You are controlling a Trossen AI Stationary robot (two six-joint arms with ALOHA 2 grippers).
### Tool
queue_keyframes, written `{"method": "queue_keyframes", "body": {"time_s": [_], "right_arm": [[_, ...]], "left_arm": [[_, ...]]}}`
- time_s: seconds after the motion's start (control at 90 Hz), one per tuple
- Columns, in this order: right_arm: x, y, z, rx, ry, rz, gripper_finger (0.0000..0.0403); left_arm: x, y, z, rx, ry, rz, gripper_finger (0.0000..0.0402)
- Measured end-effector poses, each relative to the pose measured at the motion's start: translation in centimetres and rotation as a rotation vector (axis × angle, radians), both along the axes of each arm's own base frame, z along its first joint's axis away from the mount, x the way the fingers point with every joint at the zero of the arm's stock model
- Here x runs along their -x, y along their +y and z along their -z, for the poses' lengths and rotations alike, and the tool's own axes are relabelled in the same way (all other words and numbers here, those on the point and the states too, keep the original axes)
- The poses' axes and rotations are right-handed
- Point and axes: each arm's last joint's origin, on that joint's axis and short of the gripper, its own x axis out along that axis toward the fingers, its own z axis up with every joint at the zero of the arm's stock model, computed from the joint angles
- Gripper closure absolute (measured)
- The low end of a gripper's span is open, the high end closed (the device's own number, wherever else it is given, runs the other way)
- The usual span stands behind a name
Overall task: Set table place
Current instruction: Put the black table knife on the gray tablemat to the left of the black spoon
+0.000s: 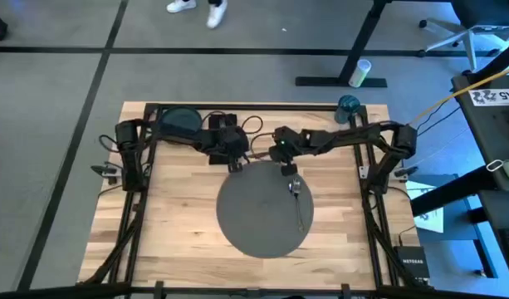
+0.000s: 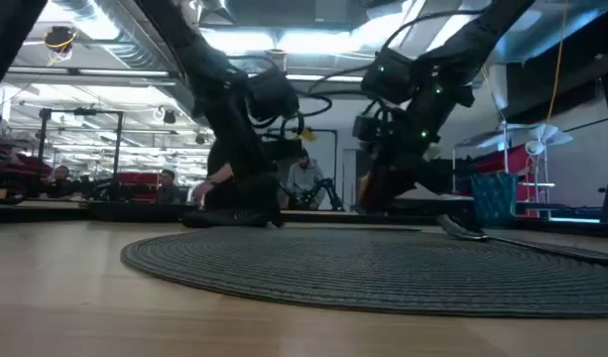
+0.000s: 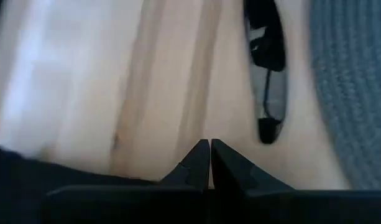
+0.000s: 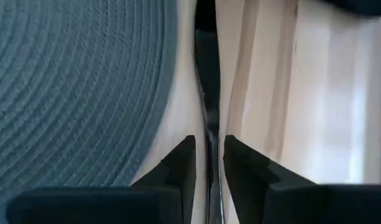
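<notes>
Placemat (image 1: 262, 209) flat at middle of tabletop (image 1: 175, 208). Right hand (image 4: 209, 163) at mat's far right edge – fingers slightly apart, straddling thin metal utensil handle (image 4: 206, 93) (contact unclear). Left hand (image 3: 210, 163) pinched closed, empty, low over bare wood near mat's far edge – plate (image 1: 179, 121) in far-left corner.

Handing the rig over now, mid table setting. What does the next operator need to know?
Left gripper: shut, empty, low over the table at the placemat's far edge.
Right gripper: open beside it, with a slim utensil handle between its fingers, apparently not clamped.
Done: placemat centred; one utensil lies on its right part.
Left: the dark plate sits at the far left corner, not yet on the placemat. The utensil at the right gripper is probably next.
</notes>
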Motion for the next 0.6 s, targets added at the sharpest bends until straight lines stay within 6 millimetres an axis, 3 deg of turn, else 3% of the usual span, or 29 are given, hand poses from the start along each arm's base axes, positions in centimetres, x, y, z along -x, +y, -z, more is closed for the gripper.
{"method": "queue_keyframes", "body": {"time_s": [0.6], "right_arm": [[-1.2, -0.5, 1.7, 0.074, -0.021, -0.075, 0.0336]], "left_arm": [[0.1, 1.0, 0.1, 0.168, -0.083, -0.05, 0.0401]]}}
